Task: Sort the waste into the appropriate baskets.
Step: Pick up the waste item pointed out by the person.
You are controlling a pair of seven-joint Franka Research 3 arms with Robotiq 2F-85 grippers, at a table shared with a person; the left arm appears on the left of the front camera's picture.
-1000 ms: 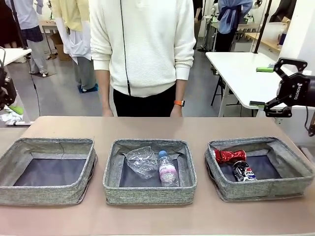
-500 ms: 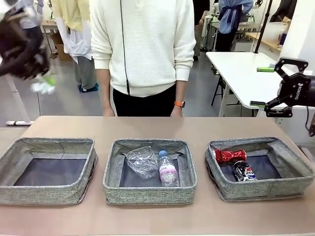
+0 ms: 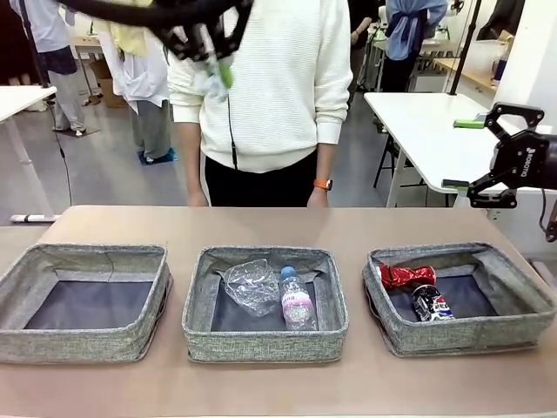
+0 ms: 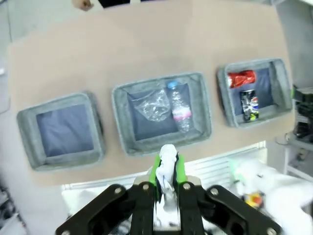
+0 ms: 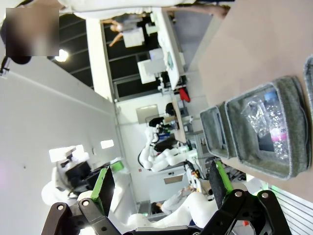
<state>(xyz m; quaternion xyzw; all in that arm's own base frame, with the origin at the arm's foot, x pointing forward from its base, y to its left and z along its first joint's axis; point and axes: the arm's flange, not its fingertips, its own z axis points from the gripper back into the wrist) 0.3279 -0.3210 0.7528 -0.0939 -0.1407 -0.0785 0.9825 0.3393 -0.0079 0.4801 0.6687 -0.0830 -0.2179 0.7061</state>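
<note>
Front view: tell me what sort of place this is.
Most likely a robotics lab or workshop. A robot hand waits beside a tan table holding three grey baskets of sorted waste, white work tables stand behind, and a person stands across the table.

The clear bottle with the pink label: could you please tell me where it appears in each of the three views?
Front view: the bottle lies right of centre in the middle basket.
Left wrist view: upper centre, in the same basket.
Right wrist view: far right, within that basket's grey wall.
Shared landmark: the clear plastic container lying beside it.
</note>
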